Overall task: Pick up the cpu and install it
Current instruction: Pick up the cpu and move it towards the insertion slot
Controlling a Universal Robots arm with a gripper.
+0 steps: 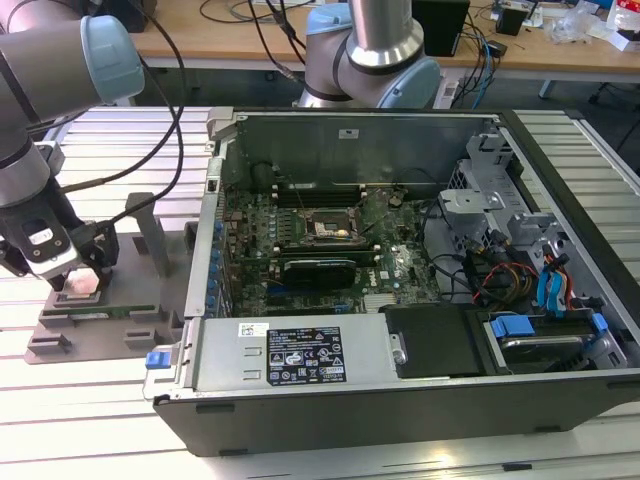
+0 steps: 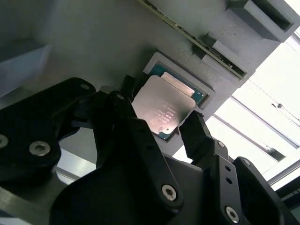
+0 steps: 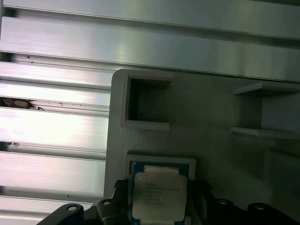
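The cpu (image 2: 161,110), a flat silvery square with a thin teal rim, sits at the shallow recess of a grey holder plate (image 2: 117,42). In the first wrist view the cpu (image 3: 157,194) lies low at the plate's near edge. My gripper (image 2: 161,105) straddles it, with black fingers (image 2: 194,126) beside two opposite edges. The chip is still in the recess. In the exterior view my gripper (image 1: 82,278) hangs over the cpu (image 1: 82,287) at the view's left, outside the computer case. The motherboard socket (image 1: 327,228) lies inside the open case.
The open computer case (image 1: 400,270) fills the middle and the exterior view's right, with cables and drive bays on its right side. The grey holder plate (image 1: 100,310) has upright posts beside my gripper. A ribbed metal table (image 3: 51,126) surrounds the plate.
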